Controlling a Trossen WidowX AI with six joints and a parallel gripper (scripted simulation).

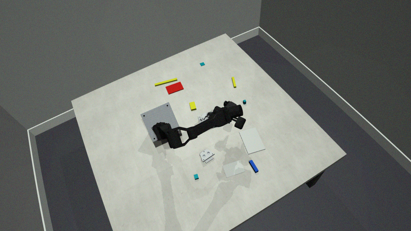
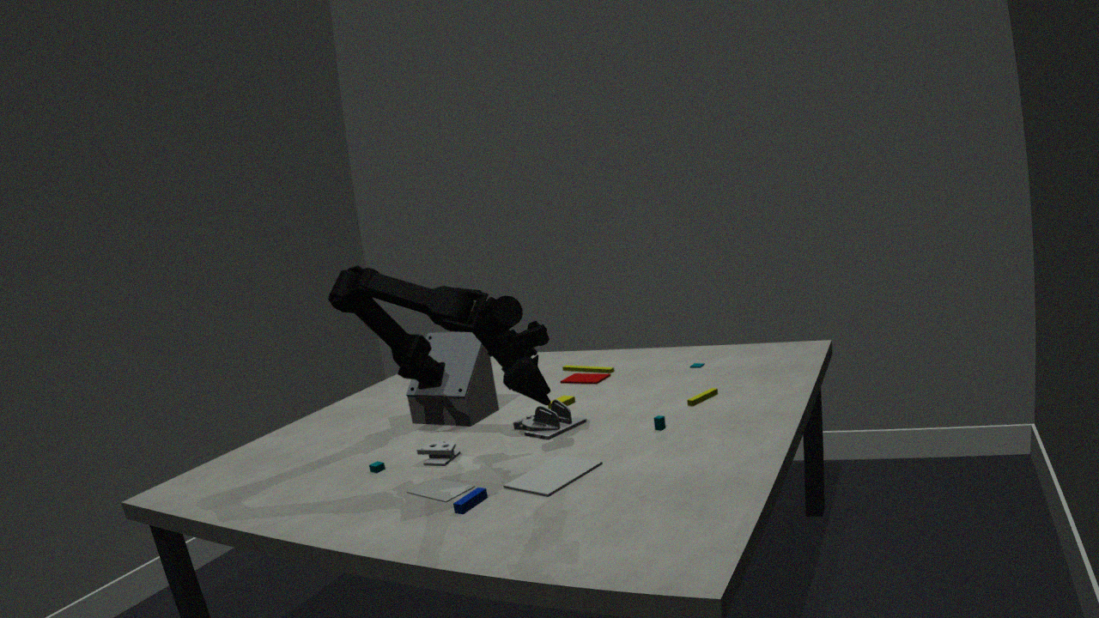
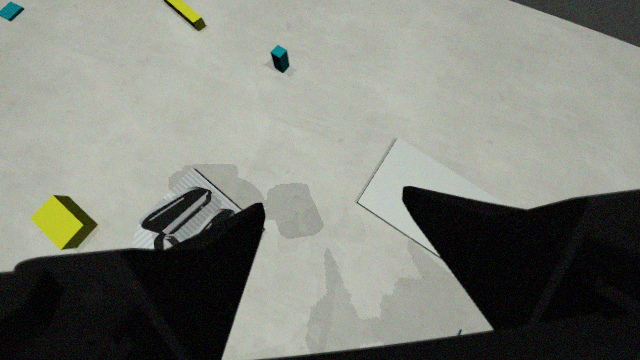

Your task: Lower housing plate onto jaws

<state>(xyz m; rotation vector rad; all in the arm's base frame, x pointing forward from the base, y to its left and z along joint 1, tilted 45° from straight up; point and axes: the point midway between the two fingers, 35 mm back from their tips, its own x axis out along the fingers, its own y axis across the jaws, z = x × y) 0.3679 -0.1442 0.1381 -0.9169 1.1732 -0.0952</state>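
The housing plate (image 1: 206, 157) (image 2: 438, 451), pale with two round holes, rests on a small stand in front of the arm. The two dark upright jaws (image 2: 548, 417) (image 3: 176, 211) stand side by side on their ribbed base (image 2: 570, 427) (image 3: 187, 184), farther back; the arm hides much of them in the top view. My gripper (image 1: 234, 114) (image 2: 547, 396) (image 3: 333, 201) is open and empty, pointing down above the table near the jaws. In the wrist view its left finger covers part of them. The stubs are too small to make out.
A white panel (image 1: 252, 140) (image 2: 553, 476) (image 3: 395, 185) lies right of the jaws, with a thin pale sheet (image 1: 233, 168) and a blue bar (image 1: 253, 166) (image 2: 470, 499) nearby. A yellow block (image 1: 192, 106) (image 3: 57, 221) lies beside the jaws. A teal block (image 1: 244, 101) (image 3: 280, 58) stands beyond.
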